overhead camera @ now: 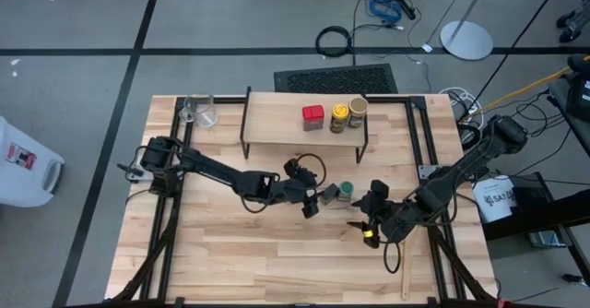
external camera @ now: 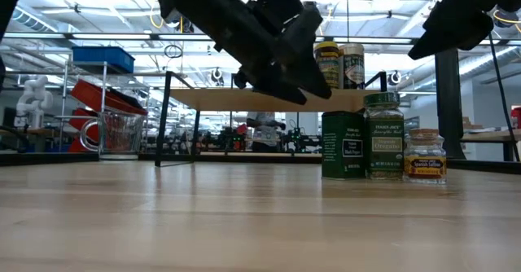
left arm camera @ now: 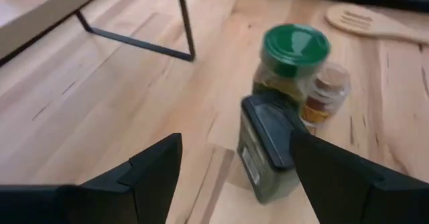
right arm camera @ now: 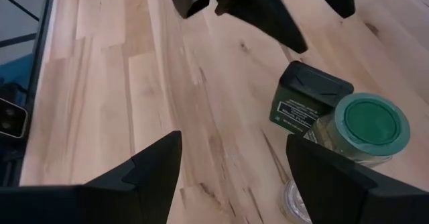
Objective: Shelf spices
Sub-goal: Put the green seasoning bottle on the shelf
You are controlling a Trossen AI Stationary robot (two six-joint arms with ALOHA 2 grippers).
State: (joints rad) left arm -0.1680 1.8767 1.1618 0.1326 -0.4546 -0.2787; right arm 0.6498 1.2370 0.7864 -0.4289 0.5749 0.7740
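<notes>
My left gripper [overhead camera: 312, 204] hangs above the middle of the surface [overhead camera: 230, 253], jaws spread and holding nothing, just beside the dark tin [overhead camera: 329, 194]. In my left wrist view the two fingers [left arm camera: 154, 170] stand wide apart with the dark tin [left arm camera: 267, 147] ahead, nearer one finger than the other, not touched by either. From the low view I see this gripper [external camera: 289, 81] raised clear of the wood.

My right gripper [overhead camera: 371, 218] sits toward the right edge of the surface, also released and empty; its wrist view shows the fingers [right arm camera: 151, 174] parted over bare wood, with the dark tin [right arm camera: 305, 100] and the green-lidded jar [right arm camera: 365, 130] off to one side.

Three spices stand on the surface in a tight cluster in front of the shelf [overhead camera: 277, 119]: the dark tin, the green-lidded jar [overhead camera: 345, 191] just beside it, and the tiny brown jar [external camera: 425, 155], which shows best in the low view, touching or nearly touching the green-lidded jar [external camera: 383, 135].

On the shelf's plank top, toward its right end, I see the red square tin [overhead camera: 313, 117], the yellow jar [overhead camera: 339, 117] and the tan cylindrical jar [overhead camera: 358, 112] in a row.

A clear glass cup [overhead camera: 204, 112] stands near the far left corner of the surface, and a wooden spatula [overhead camera: 403, 271] lies near the right edge.
</notes>
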